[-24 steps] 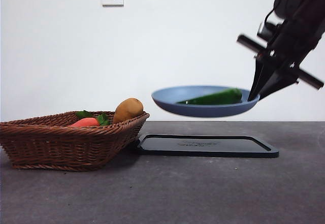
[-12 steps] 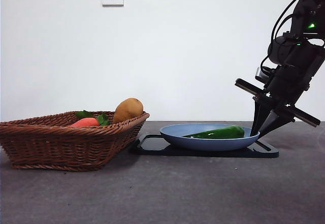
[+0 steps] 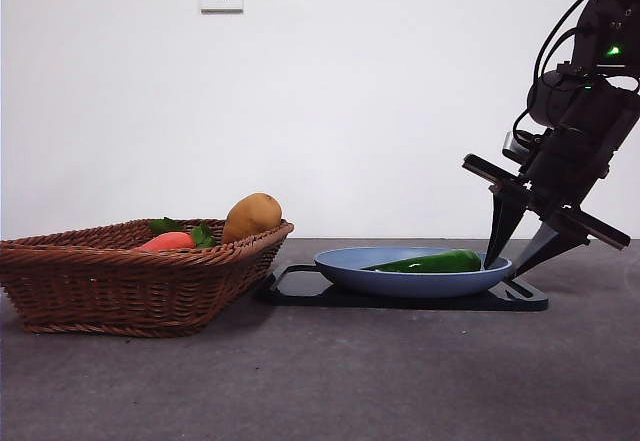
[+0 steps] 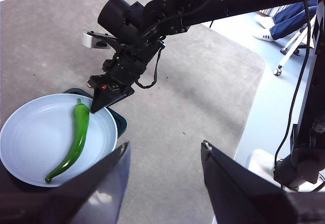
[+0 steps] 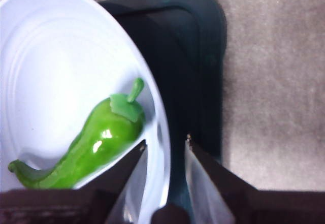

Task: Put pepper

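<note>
Front view: the pepper (image 3: 428, 261) lies flat in the blue plate (image 3: 345, 266), long axis running left to right across the picture, thick end to the right beside the right gripper (image 3: 515, 259). The plate sits on a black tray (image 3: 300, 286). The gripper's two jaws stand apart, one tip just over the plate's rim, the other outside it; the plate wall hides the pepper's lower side.

Left wrist view: the pepper stretches across the plate (image 4: 30, 137), its stem end next to the right gripper (image 4: 99, 104) and its thin tip curling away from it. The left gripper (image 4: 163, 150) hangs well apart, jaws wide and holding nothing.

Right wrist view: the stem (image 5: 135, 89) points away from the camera. The narrowly parted jaws straddle the plate rim (image 5: 161, 148); whether they touch it I cannot tell. The pepper's (image 5: 94, 145) tail is in view at the lower left.
</note>
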Action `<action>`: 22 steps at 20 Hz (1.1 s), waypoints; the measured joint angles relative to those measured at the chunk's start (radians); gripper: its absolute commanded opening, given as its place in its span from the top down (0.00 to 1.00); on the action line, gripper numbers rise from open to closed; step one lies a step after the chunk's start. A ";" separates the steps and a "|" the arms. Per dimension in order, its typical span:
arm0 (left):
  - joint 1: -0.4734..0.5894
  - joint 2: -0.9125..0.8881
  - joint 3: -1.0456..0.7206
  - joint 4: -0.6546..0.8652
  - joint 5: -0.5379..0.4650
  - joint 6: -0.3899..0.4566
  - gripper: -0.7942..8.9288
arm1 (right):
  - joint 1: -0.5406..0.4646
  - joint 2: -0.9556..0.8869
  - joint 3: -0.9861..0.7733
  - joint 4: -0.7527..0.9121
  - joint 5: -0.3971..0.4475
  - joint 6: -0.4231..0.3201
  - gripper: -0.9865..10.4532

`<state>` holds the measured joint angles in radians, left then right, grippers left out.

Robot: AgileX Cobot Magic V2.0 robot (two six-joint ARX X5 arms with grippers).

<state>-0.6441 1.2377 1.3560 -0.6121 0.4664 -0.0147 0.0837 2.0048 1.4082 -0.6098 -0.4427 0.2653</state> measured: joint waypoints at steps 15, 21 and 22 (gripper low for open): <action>0.009 0.000 0.000 -0.091 -0.202 0.075 0.67 | 0.086 -0.725 0.007 -0.544 -0.001 -0.264 0.79; 0.009 0.000 0.000 -0.137 -0.202 0.083 0.88 | 0.199 -0.834 0.007 -0.719 -0.001 -0.336 0.91; 0.009 0.000 0.000 -0.137 -0.202 0.083 0.91 | 0.214 -0.833 0.007 -0.732 0.000 -0.355 0.91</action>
<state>-0.6350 1.2377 1.3560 -0.7490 0.2642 0.0681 0.2974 1.1721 1.4155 -1.3415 -0.4431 -0.0898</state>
